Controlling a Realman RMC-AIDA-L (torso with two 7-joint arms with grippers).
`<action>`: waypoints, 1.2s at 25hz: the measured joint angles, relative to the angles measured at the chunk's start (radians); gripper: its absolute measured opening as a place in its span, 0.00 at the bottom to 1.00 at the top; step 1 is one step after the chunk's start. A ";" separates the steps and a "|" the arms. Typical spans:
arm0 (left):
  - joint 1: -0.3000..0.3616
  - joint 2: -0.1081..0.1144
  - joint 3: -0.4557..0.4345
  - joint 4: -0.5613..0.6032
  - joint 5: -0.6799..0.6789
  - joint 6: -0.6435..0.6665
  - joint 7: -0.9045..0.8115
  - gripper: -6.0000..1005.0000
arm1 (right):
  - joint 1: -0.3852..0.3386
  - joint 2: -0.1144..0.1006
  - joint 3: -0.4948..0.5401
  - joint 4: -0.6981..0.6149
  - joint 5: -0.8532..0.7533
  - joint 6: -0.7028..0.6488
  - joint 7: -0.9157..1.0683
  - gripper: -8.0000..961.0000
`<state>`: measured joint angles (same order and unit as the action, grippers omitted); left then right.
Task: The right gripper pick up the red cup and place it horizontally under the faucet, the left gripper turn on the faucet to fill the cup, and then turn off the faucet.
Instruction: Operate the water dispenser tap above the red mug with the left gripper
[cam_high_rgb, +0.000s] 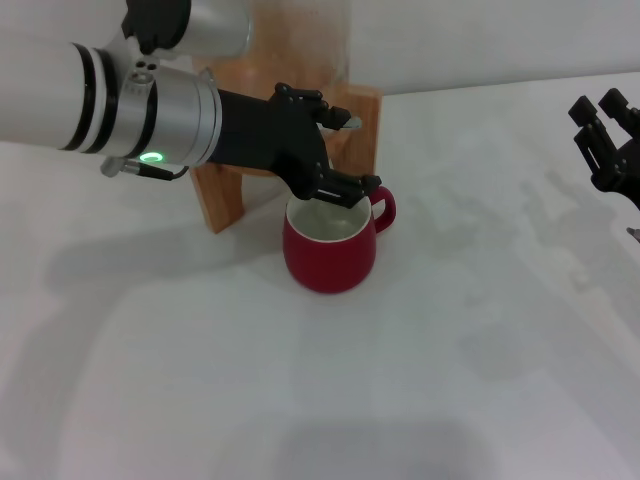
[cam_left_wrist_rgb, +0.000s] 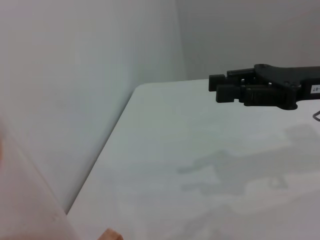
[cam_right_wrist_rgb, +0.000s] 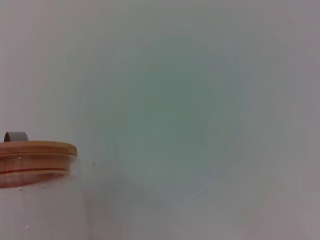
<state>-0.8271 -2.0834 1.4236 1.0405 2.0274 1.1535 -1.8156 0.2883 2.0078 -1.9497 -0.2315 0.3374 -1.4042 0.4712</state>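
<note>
The red cup (cam_high_rgb: 328, 250) stands upright on the white table (cam_high_rgb: 480, 330), right in front of the wooden stand, with its handle pointing to the right. Above its rim a bit of the chrome faucet (cam_high_rgb: 349, 121) shows, the rest hidden by my left gripper (cam_high_rgb: 330, 140). That gripper reaches in from the left, open, with its upper fingers by the lever and its lower fingers (cam_high_rgb: 350, 185) just over the cup's mouth. My right gripper (cam_high_rgb: 598, 108) (cam_left_wrist_rgb: 218, 86) hovers open and empty at the far right, well away from the cup.
The wooden stand (cam_high_rgb: 220, 200) carries a glass dispenser (cam_high_rgb: 300, 30) at the back; its wooden lid (cam_right_wrist_rgb: 35, 150) shows in the right wrist view. A pale wall (cam_left_wrist_rgb: 75, 90) rises behind the table.
</note>
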 joint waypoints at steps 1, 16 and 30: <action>0.000 0.000 0.000 0.000 0.000 -0.001 0.000 0.86 | 0.000 0.000 0.000 0.000 0.000 0.000 0.000 0.40; 0.010 0.000 0.000 0.003 0.001 -0.027 0.001 0.86 | 0.000 0.000 0.000 0.000 0.000 -0.005 0.002 0.40; 0.014 0.000 0.018 0.005 0.012 -0.060 0.002 0.86 | -0.001 0.000 0.000 0.000 0.000 -0.006 0.002 0.40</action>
<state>-0.8129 -2.0831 1.4412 1.0459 2.0397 1.0930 -1.8133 0.2872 2.0080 -1.9497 -0.2316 0.3375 -1.4098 0.4732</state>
